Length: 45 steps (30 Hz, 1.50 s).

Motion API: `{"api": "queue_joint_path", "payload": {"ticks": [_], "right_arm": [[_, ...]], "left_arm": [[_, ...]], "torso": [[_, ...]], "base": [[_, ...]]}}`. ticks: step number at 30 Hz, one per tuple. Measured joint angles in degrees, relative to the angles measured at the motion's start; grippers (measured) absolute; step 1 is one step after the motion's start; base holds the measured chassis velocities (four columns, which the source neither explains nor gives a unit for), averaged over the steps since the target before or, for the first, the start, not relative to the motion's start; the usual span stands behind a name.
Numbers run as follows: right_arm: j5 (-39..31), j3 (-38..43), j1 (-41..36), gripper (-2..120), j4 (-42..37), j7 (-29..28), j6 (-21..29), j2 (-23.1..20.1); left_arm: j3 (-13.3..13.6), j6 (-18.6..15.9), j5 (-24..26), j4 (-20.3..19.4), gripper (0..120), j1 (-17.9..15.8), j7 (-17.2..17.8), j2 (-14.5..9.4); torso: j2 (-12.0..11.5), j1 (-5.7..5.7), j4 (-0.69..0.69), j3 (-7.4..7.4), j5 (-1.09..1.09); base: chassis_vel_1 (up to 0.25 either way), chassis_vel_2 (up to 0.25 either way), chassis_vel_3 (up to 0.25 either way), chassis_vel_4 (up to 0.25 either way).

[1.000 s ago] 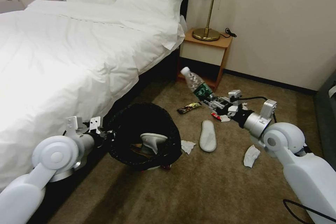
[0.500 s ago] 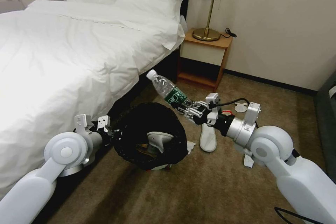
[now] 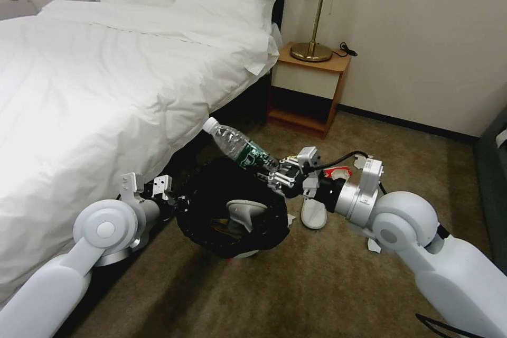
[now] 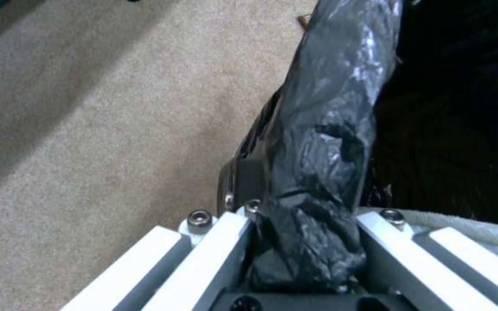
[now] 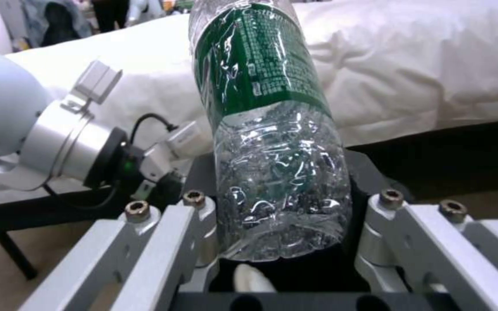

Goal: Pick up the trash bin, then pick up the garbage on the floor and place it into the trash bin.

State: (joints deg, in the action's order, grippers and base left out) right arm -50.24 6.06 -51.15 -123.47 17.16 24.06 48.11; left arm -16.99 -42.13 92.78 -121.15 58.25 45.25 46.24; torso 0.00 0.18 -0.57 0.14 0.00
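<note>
Right pincer (image 3: 275, 171) clamped on base of bottle (image 3: 235, 144); long axis slants up and away toward bed (image 3: 95, 79), cap end leading, body above far rim of trash bin (image 3: 232, 206). Left pincer (image 3: 177, 202) clamped on bin's bag-lined rim, holding it off carpet; bin mouth lies directly below and left of bottle.

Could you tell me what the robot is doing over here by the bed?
The left tool is clamped on the rim of the round bin lined with a crinkly black plastic bag, holding it beside the white bed. The right tool grips a clear green-labelled plastic bottle by its base, over the bin's far rim.
</note>
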Motion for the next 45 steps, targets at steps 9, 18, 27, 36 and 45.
{"api": "queue_joint_path", "payload": {"ticks": [9, 18, 27, 36, 45], "right_arm": [[0.24, -3.21, 1.4, 46, 1.06, -0.21, -0.15, 1.48], [0.21, -4.03, 1.84, 79, 1.59, -0.82, -0.9, 1.87], [0.25, -3.24, 1.08, 100, 1.84, -0.82, -1.06, 1.78], [0.33, -2.94, 1.07, 100, 2.22, -0.83, -1.1, 2.18], [0.56, -2.79, 1.24, 100, 2.71, -1.26, -1.28, 2.47]], "left_arm": [[-0.08, 0.0, 0.03, 0.11, 1, -0.26, -0.06, 0.19], [0.1, 0.0, 0.12, 0.71, 1, -1.34, -0.45, 0.44], [1.57, 0.0, 0.12, 1.26, 1, -2.7, -0.53, 1.33], [1.6, 0.0, 0.12, 1.3, 1, -2.71, -0.53, 1.18], [1.37, -0.01, 0.12, 1.32, 1, -2.6, -0.53, 1.06]], "torso": [[0.0, 0.0, 0.0, 0.0, 0.0], [0.0, 0.0, 0.0, 0.0, 0.01], [0.0, 0.0, 0.0, 0.0, 0.01], [0.0, 0.0, 0.0, 0.0, 0.01], [0.0, 0.0, 0.0, 0.0, 0.01]], "base": [[0.0, 0.0, 0.0, 0.0], [0.0, 0.0, 0.0, 0.0], [0.0, 0.0, 0.0, 0.0], [0.0, 0.0, 0.0, 0.0], [0.0, 0.0, 0.0, 0.0]]}}
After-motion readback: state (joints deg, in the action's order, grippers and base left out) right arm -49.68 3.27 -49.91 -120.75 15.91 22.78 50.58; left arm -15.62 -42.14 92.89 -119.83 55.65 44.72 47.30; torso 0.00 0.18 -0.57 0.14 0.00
